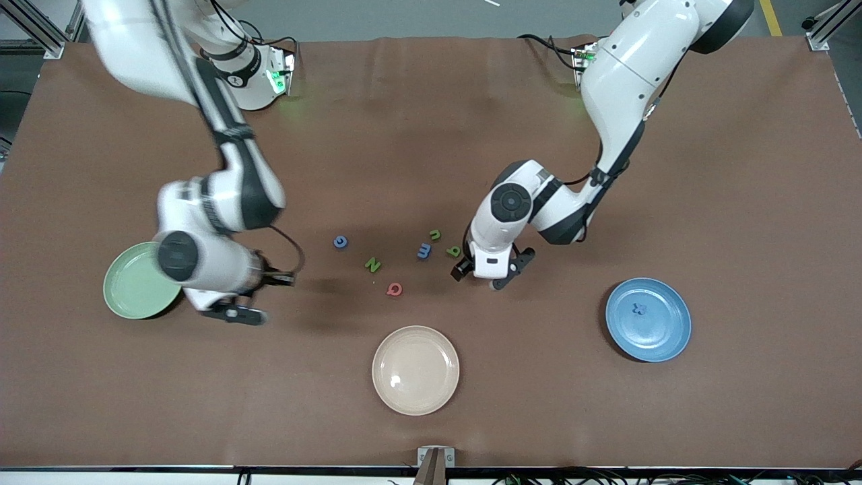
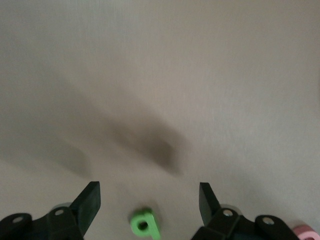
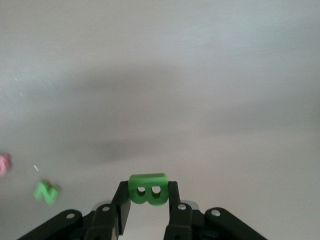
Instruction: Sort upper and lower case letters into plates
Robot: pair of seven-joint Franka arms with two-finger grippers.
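You are looking at three plates on the brown tabletop [image 1: 431,135]: one pale green plate [image 1: 131,291], one blue plate [image 1: 663,337] and one cream plate [image 1: 415,370]. Six loose letters are lying in a cluster between the two claws: a blue letter [image 1: 341,242] shaped like a G, a green N [image 1: 372,265], a red Q [image 1: 394,289], a blue m [image 1: 423,251], a green n [image 1: 436,234] and a green q [image 1: 454,251]. One more piece, dark blue and too small to read, is sitting inside the blue plate. Your right claw [image 3: 148,200] is hanging over the tabletop just beside the green plate's rim, on the side toward the letters, and it is pinching a green B [image 3: 147,189] between its fingers; in the right wrist view the two holes of that letter are facing the camera. In that same view the green N is showing well off to one side of the claw, with a pink edge nearby. Your left claw [image 2: 149,202] is hovering with its fingers spread wide over the green q, which is lying on the tabletop between them, untouched by either finger. The blue plate is sitting well apart from this claw, toward the left arm's end of the tabletop. No brand marks or printed labels are legible anywhere.
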